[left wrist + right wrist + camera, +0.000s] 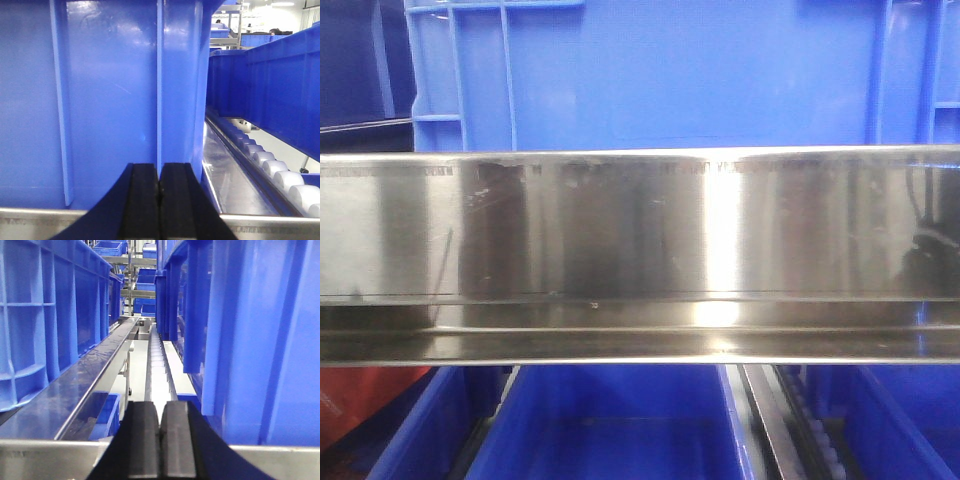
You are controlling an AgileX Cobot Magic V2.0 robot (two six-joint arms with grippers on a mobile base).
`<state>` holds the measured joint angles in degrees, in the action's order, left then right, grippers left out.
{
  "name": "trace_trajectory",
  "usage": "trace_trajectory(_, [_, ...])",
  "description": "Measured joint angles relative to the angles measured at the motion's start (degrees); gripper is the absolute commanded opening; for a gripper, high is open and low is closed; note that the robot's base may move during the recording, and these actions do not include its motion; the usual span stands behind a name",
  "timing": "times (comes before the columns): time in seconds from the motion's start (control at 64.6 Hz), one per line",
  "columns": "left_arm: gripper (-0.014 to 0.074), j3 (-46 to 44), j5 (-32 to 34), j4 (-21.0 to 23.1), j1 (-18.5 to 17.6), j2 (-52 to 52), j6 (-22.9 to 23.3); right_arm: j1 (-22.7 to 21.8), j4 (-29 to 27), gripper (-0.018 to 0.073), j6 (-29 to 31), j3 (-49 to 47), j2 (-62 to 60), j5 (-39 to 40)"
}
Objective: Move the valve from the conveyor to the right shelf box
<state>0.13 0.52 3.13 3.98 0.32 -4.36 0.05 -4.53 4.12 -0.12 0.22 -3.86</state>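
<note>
The valve and the conveyor belt are out of view in every frame. My left gripper [159, 172] is shut with nothing between its black pads; it points at the ribbed wall of a blue box [110, 100] just behind a steel rail [30, 222]. My right gripper [160, 412] is shut and empty; it points down a gap between blue boxes, with a tall blue box [260, 340] close on its right. In the front view I see no gripper, only a steel shelf rail [640, 250] and blue boxes.
Front view: a large blue box [670, 75] above the rail, open blue bins [610, 430] below, a red bin [360, 405] at lower left. Roller tracks [270, 167] run right of the left gripper. A roller track [157, 365] and steel ledge [75, 390] lie ahead of the right gripper.
</note>
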Motion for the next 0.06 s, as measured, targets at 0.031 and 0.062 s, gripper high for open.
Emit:
trace_trajectory(0.031, [-0.0111,0.00,0.00,0.00,0.00,0.00,0.00,0.00,0.00,-0.0162,0.00,0.00,0.00,0.00])
trace_trajectory(0.062, [-0.0111,0.00,0.00,0.00,0.00,0.00,0.00,0.00,0.00,-0.0162,0.00,0.00,0.00,0.00])
